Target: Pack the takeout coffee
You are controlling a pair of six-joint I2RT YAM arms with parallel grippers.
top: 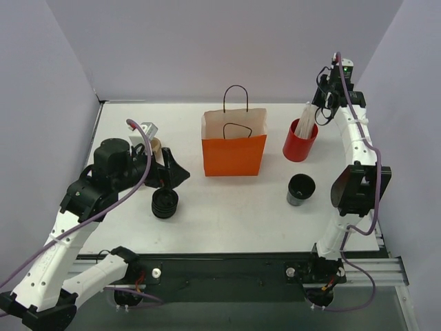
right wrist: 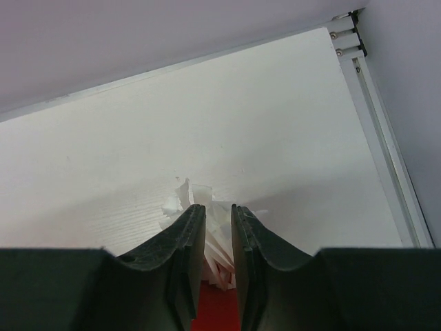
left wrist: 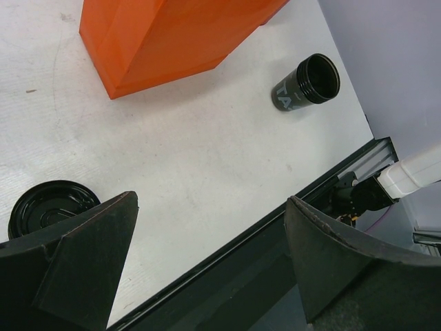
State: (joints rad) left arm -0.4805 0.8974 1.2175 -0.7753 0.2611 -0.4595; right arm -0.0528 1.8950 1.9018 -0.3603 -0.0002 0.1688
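Note:
The takeout coffee (top: 301, 189) is a small dark cup with an open black rim. It stands on the white table right of centre, and the left wrist view shows it (left wrist: 306, 83) far off. An orange paper bag (top: 234, 145) stands open at the table's middle. My right gripper (top: 318, 110) hangs over the red cup (top: 300, 141) at the back right. Its jaws (right wrist: 218, 207) are drawn narrow, with white straws (right wrist: 217, 231) beyond them. My left gripper (top: 169, 176) is wide open and empty, well to the left of the coffee, above the front left of the table (left wrist: 212, 200).
A low black ribbed round stack (top: 165, 203) sits just below my left gripper, at the left edge of the left wrist view (left wrist: 48, 207). The table's front edge and black rail (left wrist: 275, 234) run under the left fingers. Grey walls close in the back and sides.

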